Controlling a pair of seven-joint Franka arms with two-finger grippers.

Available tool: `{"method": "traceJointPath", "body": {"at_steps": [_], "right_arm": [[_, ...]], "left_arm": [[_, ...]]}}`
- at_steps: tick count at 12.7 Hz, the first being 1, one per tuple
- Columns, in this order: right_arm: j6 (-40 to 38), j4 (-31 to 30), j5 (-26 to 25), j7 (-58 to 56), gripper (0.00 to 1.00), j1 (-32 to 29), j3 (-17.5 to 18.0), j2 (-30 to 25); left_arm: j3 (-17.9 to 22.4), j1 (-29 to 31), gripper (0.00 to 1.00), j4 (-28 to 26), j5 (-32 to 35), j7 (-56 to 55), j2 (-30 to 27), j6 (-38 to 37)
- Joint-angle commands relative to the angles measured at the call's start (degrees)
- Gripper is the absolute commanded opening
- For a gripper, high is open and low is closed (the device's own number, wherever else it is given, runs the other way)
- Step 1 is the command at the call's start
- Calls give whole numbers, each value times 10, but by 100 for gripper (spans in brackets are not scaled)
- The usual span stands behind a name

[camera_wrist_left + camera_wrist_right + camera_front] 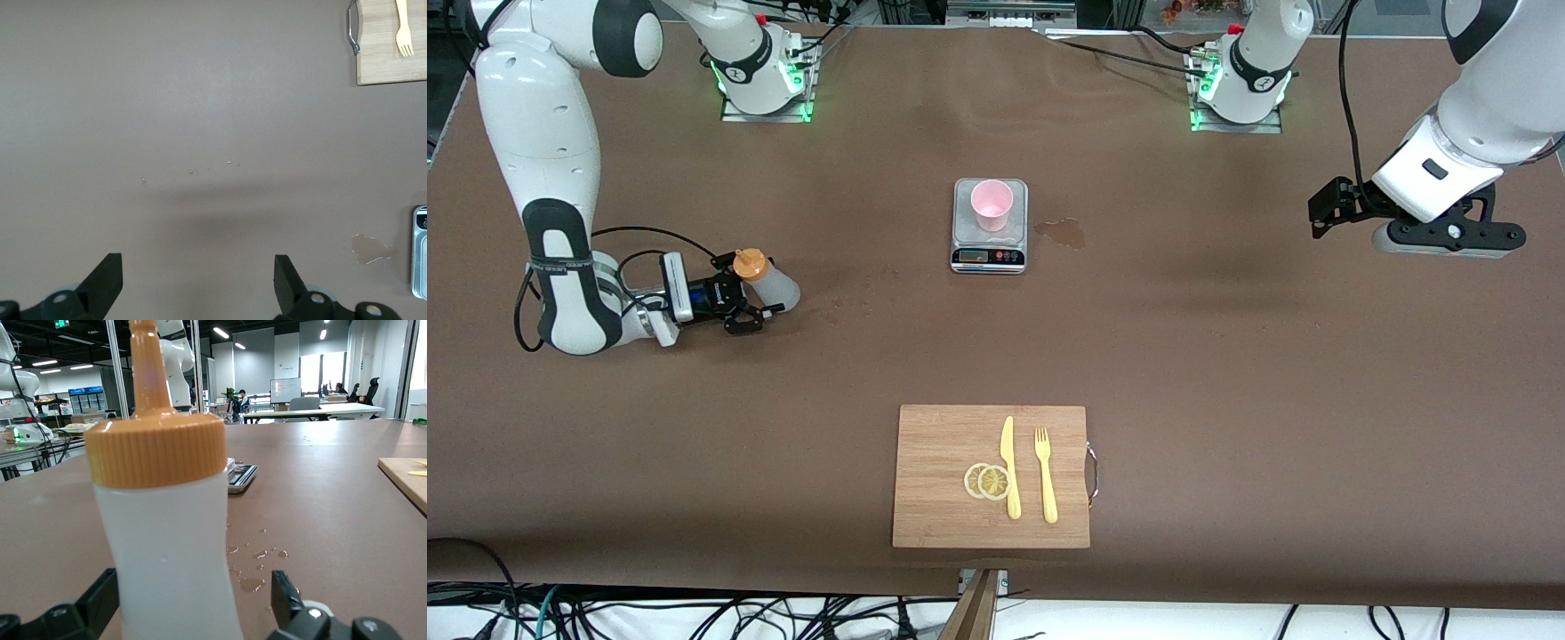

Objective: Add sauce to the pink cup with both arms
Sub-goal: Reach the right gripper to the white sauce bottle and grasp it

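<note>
At the mid-left of the front view, the right gripper (758, 304) sits low over the counter (1227, 373), jaws spread around the bottle (769, 277) without pinching it. The bottle stands upright, long axis vertical, orange nozzle (148, 365) pointing straight up; in the right wrist view it fills the gap between the fingers (100, 600). Small wet drops (257, 568) lie on the counter by it.

At upper centre, the pink cup (992, 204) stands upright on a small scale (989, 253), mouth up, with a wet patch (1062, 233) just beside the scale.

At lower centre, a cutting board (943, 480) carries two lemon slices (987, 481), a yellow knife (1009, 467) and a yellow fork (1045, 474), both lying lengthwise up the frame.

At the upper right, the left gripper (197, 280) waits over bare counter, jaws spread and holding nothing.
</note>
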Motion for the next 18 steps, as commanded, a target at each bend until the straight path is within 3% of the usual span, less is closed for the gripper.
{"method": "traceJointPath", "body": {"at_steps": [1,4,7,10,18], "right_arm": [[-9,9,9,-22,85,2,-1,4],[-11,17,9,-15,46,3,-1,4],[-13,31,9,8,27,3,9,3],[-23,38,9,35,23,4,10,0],[-27,37,0,23,26,-6,10,6]], "left_arm": [[1,-3,100,20,-9,11,10,-10],[1,-4,100,19,-9,6,11,-11],[1,-4,100,20,-10,6,11,-11],[1,-4,100,19,-9,5,11,-11],[1,-4,100,19,-10,6,10,-12]]}}
